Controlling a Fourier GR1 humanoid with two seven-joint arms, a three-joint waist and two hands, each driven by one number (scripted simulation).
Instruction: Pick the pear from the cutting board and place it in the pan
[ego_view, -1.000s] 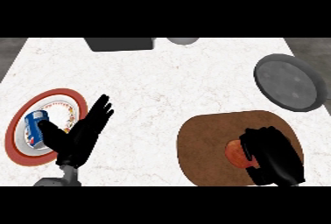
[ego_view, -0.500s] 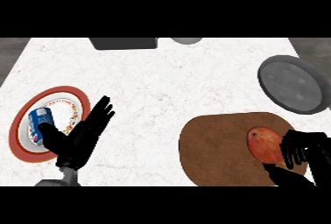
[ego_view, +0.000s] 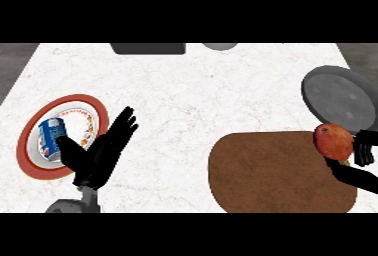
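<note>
Since half a second ago your right hand (ego_view: 360, 159), curled round the pear (ego_view: 333, 141), has risen toward twelve o'clock off the cutting board (ego_view: 277, 172); next carry it over the pan (ego_view: 340, 99) and release, left hand (ego_view: 100, 150) resting open.

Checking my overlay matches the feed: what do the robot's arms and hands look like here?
The left robot hand is matte black with slender fingers and a thumb, on a grey forearm with a rounded wrist. The right robot hand is black too; its forearm is out of view.
</note>
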